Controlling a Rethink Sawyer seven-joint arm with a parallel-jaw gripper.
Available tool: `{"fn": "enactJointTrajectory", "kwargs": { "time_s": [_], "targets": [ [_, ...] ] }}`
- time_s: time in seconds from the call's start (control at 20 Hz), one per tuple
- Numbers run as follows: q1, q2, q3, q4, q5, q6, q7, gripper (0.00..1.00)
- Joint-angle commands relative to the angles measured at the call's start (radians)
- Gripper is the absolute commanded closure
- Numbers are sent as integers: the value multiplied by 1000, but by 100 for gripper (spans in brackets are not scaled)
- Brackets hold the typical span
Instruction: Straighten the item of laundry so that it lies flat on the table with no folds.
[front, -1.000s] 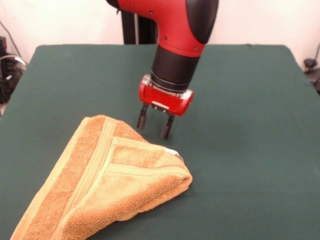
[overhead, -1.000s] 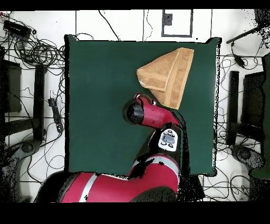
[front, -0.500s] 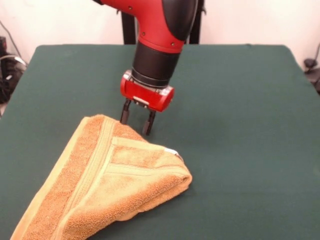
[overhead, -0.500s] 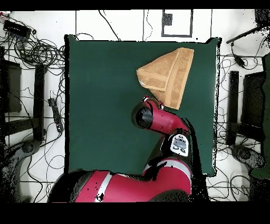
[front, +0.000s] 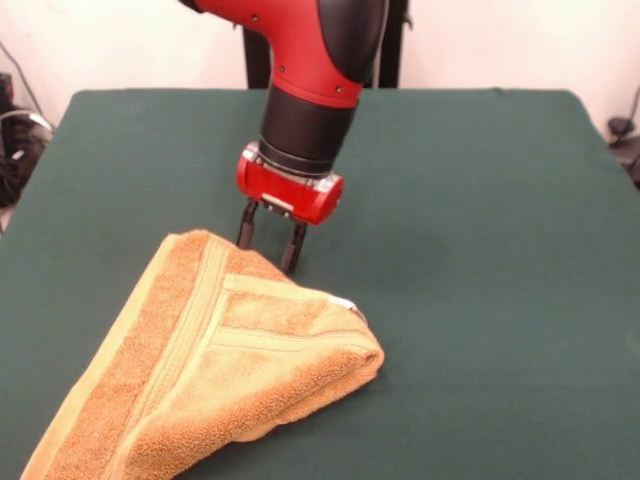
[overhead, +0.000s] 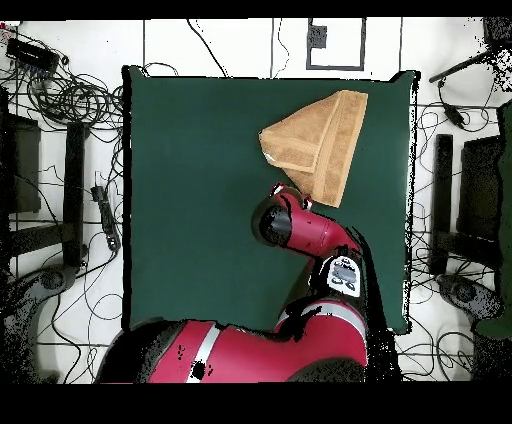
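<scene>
The golden-orange towel (front: 215, 365) lies folded over on itself at the near left of the green table (front: 480, 250), in a rough triangle with paler bands and a small white tag (front: 345, 303) at its right corner. In the overhead view the towel (overhead: 315, 145) sits at the upper right of the table (overhead: 190, 200). My gripper (front: 268, 240) hangs open just behind the towel's far edge, its fingers down at the table, empty. In the overhead view the arm (overhead: 300, 225) covers the gripper.
Cables and equipment (overhead: 60, 90) lie on the floor around the table in the overhead view. The robot's pedestal (front: 262, 55) stands at the table's far side. The table's right half (front: 500, 200) holds nothing but green felt.
My gripper has moved left, from beside the towel's right corner to just behind its far edge. The towel has not moved.
</scene>
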Motion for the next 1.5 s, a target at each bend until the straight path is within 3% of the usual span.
{"fn": "enactJointTrajectory", "kwargs": {
  "time_s": [0.05,0.4,0.65,1.0,1.3,1.5],
  "targets": [
    [21,36,117,58,30,-1,192,0],
    [62,58,61,14,23,41,159,0],
    [123,68,-32,-65,-16,170,75,0],
    [182,129,-128,-173,-47,258,36,0],
    [176,205,-155,-263,-73,230,42,0],
    [141,224,-121,-281,-98,194,39,0]
  ]
}}
